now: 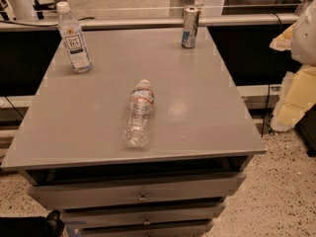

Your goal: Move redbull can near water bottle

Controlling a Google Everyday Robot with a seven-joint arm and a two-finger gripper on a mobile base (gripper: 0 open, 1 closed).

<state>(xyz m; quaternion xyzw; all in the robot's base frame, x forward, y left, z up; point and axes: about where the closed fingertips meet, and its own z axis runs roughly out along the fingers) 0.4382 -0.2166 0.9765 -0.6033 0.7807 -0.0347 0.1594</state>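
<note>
The redbull can [190, 27] is slim, silver and blue, and stands upright at the far right part of the grey table top [207, 107]. The water bottle [138, 113] is clear ribbed plastic with a narrow red-and-blue band near its neck. It lies on its side in the middle of the table, cap end pointing away from the camera. The can and the bottle are well apart. My gripper is in view at the right edge.
A white-capped bottle with a large white-and-dark label [74, 37] stands upright at the far left. The table is a cabinet with drawers [143, 194] below its front edge. A rail runs behind it. The yellow and white bulky shapes [296, 78] at the right are my gripper.
</note>
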